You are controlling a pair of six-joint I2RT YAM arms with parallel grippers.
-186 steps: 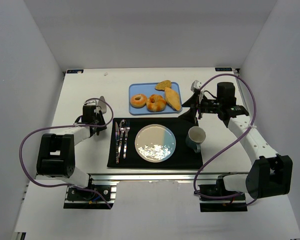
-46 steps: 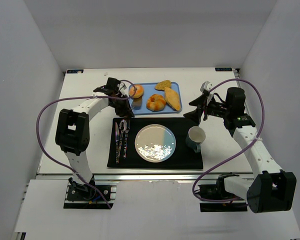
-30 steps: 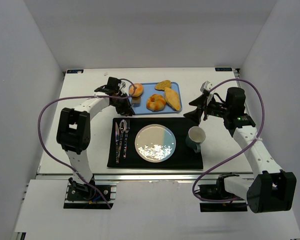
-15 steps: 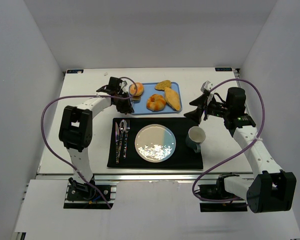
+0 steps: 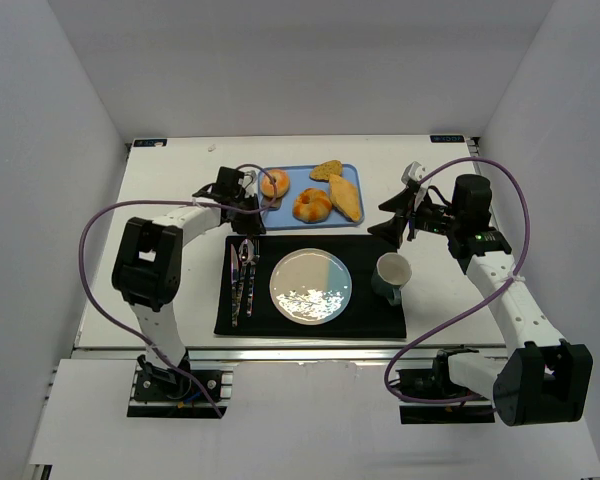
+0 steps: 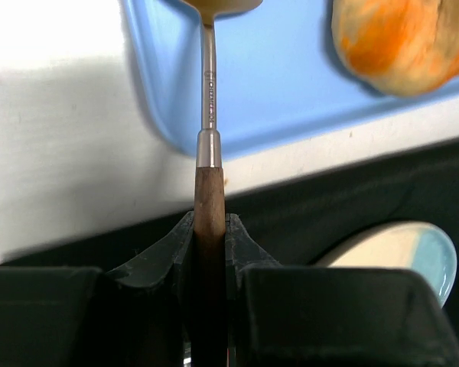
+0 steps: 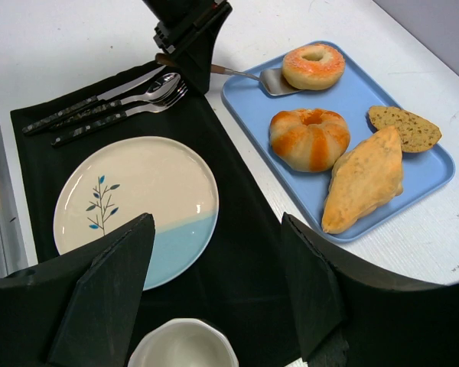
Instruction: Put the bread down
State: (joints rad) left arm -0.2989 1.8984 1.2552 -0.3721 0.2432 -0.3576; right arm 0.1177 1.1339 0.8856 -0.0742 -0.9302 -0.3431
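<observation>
The bread [image 5: 275, 183] is a small glossy orange bagel at the far-left corner of the blue tray [image 5: 310, 212]; it also shows in the right wrist view [image 7: 314, 66]. My left gripper [image 5: 240, 203] [image 6: 209, 229] is shut on the wooden handle of a metal spatula [image 6: 208, 92]. The spatula's blade [image 7: 271, 80] lies against the bagel's edge and reaches under it. Whether the bagel is off the tray I cannot tell. My right gripper [image 5: 393, 222] [image 7: 214, 283] hangs open, holding nothing, over the placemat's far right corner.
A knotted roll [image 5: 312, 205], a tan slice [image 5: 346, 197] and a seeded piece [image 5: 327, 170] share the tray. On the black placemat [image 5: 365, 315] lie cutlery [image 5: 243, 275], a cream and blue plate [image 5: 310, 285] and a mug [image 5: 391, 275].
My left gripper has shifted slightly right and nearer along the tray's left edge with the spatula. The bagel has barely moved. The right arm is still.
</observation>
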